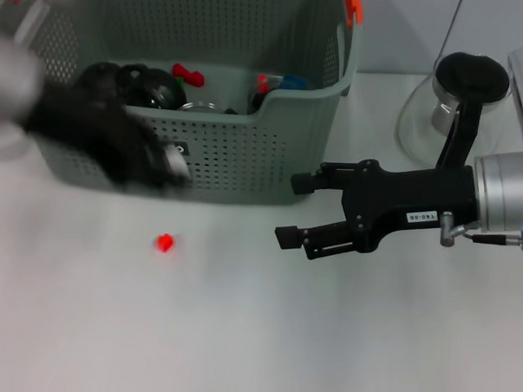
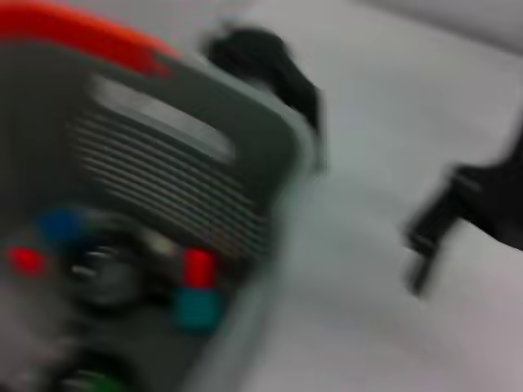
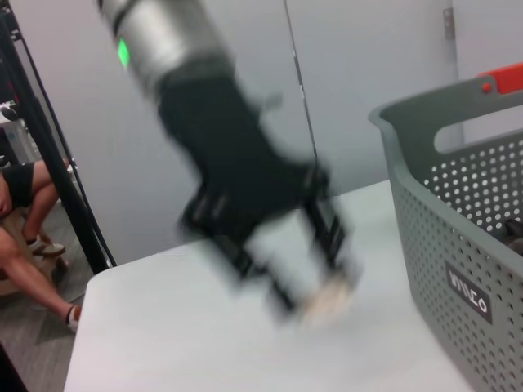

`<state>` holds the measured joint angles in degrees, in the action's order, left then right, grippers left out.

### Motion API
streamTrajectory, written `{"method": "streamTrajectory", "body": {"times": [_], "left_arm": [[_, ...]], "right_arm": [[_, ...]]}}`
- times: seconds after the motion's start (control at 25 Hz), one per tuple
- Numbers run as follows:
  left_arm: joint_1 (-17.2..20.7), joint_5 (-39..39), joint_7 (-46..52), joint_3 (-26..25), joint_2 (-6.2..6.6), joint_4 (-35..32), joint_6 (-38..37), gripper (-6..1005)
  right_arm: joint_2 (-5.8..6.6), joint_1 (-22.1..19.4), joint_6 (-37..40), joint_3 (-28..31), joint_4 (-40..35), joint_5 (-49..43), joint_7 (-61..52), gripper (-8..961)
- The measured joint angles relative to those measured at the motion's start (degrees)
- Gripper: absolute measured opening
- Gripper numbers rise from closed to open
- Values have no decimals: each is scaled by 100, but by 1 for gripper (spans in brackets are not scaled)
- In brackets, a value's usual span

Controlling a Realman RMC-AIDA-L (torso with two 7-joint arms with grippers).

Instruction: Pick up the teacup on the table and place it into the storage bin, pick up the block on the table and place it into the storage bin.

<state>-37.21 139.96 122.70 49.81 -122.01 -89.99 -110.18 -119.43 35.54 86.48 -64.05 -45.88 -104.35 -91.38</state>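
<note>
Head view: right gripper [image 1: 297,209] hovers spread and empty beside the grey-green perforated plastic storage bin [image 1: 272,153]. A small red block [image 1: 164,242] lies on the white table [image 1: 264,335], ahead of its fingertips. Left gripper [image 3: 315,278], blurred near the bin front, seems spread around something pale. Block pickup is still to be done, requiring a descent onto it.

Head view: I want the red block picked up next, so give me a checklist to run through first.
1. Red block lying alone on the table: ok.
2. Right hand open, bare table between it and the block: ok.
3. Left hand, in front of the storage bin, empty: cannot tell.
4. Storage bin upright, top open: ok.
5. Teacup already in the bin: cannot tell.
</note>
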Motion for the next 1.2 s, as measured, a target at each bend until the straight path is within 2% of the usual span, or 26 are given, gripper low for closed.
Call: {"method": "streamTrajectory", "body": {"times": [0.08, 0.2, 0.28, 0.36, 0.52, 0.72, 0.84, 0.96, 1.12, 1.2], "left_arm": [[-280, -11, 142, -429, 272, -107, 7, 470], [-646, -80, 253, -684, 639, -30, 206, 484], [-864, -50, 262, -693, 756, 183, 461, 493], [-1056, 47, 278, -631, 807, 501, 846, 503], [-1291, 329, 316, -448, 783, 1300, 1700, 521], [-1364, 907, 634, -253, 710, 2075, 3056, 544], [-1368, 1012, 640, -233, 729, 2316, 3371, 558], [-1269, 877, 430, -246, 698, 2179, 3332, 572], [-921, 491, 218, -288, 526, 1315, 2794, 590], [-655, 67, -5, -306, 453, 903, 2285, 686]], "right_arm": [[0, -2, 67, 52, -5, -2, -4, 926], [4, -3, 145, 104, -7, -9, -11, 924], [5, 0, 169, 111, -8, -11, -17, 924], [6, 13, 185, 112, -9, -11, -19, 924], [6, 32, 199, 112, -9, -24, -20, 924], [-1, 39, 203, 112, -3, -31, -10, 924], [-7, 31, 203, 112, 11, -33, 22, 924], [-9, 18, 190, 112, 13, -33, 40, 924], [-9, 16, 175, 113, 17, -28, 48, 924], [-5, 15, 151, 112, 22, -23, 52, 924]]}}
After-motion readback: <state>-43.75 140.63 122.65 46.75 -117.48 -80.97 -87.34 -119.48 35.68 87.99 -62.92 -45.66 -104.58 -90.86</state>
